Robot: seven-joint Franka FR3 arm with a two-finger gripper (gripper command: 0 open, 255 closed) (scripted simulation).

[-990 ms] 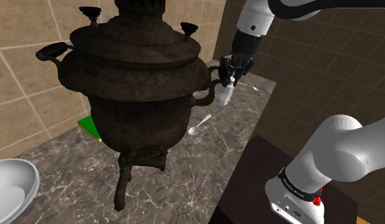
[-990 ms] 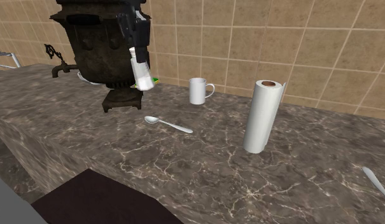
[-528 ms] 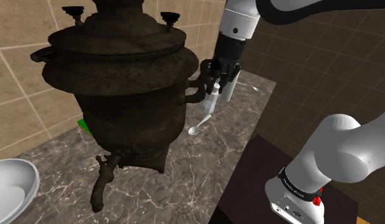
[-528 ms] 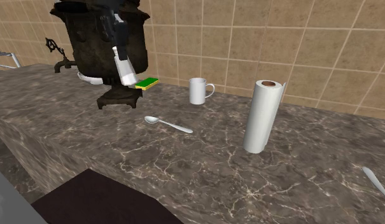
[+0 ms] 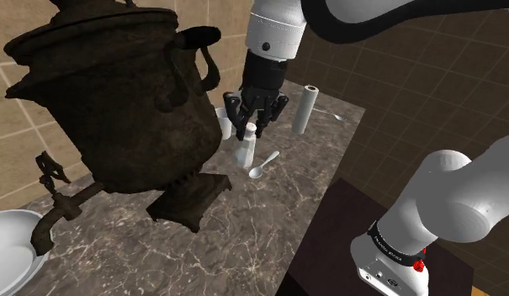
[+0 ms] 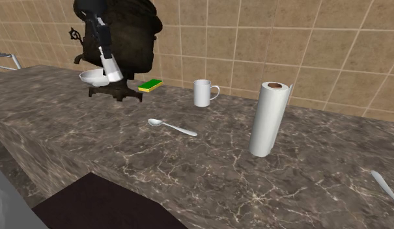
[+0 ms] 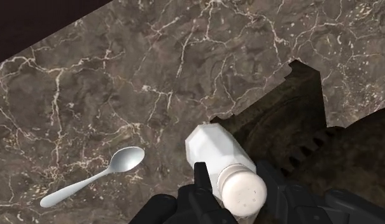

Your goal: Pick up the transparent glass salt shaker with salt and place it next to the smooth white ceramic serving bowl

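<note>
Both fingers (image 7: 200, 179) clasp the salt shaker (image 7: 213, 149) between them; seemingly it hangs above the counter (image 7: 121, 95).

We can read no words, numbers or brand names anywhere. The black band (image 5: 394, 244) around the white robot arm's lower link (image 5: 450, 198), at about four o'clock in the shoulder view, carries a line of pale marks, but we cannot make them out.

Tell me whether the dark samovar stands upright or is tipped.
Tipped. In the shoulder view the samovar leans with its top toward that view's left, while the counter under it lies level.
</note>
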